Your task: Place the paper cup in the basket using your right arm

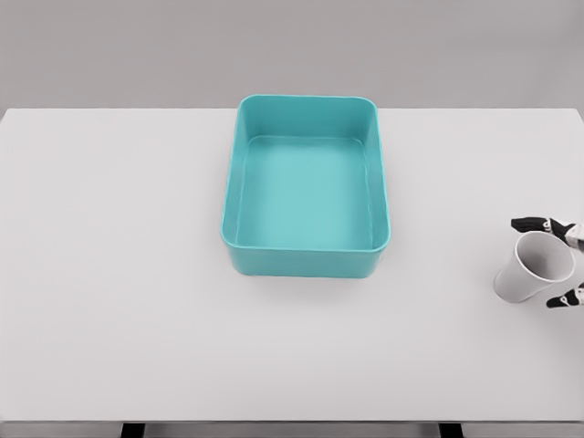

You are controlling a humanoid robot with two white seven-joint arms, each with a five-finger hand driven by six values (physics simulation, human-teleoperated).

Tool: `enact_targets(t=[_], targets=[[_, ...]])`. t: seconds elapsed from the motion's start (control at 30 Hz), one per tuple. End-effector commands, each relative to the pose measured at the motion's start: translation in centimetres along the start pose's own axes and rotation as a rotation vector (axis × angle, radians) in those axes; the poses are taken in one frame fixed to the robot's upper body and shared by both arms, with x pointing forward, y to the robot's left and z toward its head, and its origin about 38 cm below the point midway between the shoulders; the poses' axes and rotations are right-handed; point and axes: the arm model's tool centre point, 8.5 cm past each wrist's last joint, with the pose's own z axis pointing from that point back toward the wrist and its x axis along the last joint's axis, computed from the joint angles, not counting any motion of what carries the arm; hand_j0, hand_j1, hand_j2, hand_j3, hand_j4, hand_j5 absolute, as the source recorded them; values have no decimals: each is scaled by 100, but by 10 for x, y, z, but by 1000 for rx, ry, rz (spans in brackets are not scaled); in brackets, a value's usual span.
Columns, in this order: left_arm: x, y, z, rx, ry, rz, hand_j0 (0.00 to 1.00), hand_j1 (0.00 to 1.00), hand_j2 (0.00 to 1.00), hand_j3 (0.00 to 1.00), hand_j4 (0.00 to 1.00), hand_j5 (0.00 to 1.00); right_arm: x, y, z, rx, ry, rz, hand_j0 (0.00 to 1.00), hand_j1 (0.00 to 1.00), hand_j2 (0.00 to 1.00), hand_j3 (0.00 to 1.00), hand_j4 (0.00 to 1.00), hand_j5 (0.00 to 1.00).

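Right hand (564,262), mostly cut off at the frame's right edge, brackets the tilted paper cup (532,268) with dark fingertips (530,224) at its rim; not gripping yet, contact unclear. Grasp step underway. Next: lift and carry it left to the teal basket (306,263), well apart on the white table (119,274).

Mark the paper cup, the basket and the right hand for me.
paper cup (522,276): head view, on its white outer wall.
basket (301,263): head view, on the near outer wall.
right hand (563,262): head view, midway between the dark fingertips at the cup's rim.
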Motion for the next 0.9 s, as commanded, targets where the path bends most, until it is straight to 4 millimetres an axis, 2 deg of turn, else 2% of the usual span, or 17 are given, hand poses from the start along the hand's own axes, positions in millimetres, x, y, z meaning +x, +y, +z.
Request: enact_targets(t=[0.0,0.8,0.87], targets=[[0,0,0,0,-1,0,100,100,100,100,100,100,2,0,-1,-3,-6,-5,100,100,100,100,100,100],[0,0,0,0,0,0,100,100,100,100,100,100,6,3,-10,-5,-43,-14,100,100,100,100,100,100],[0,0,0,0,0,0,100,100,100,100,100,100,7,3,-11,-4,-46,-13,97,97,97,97,97,97]])
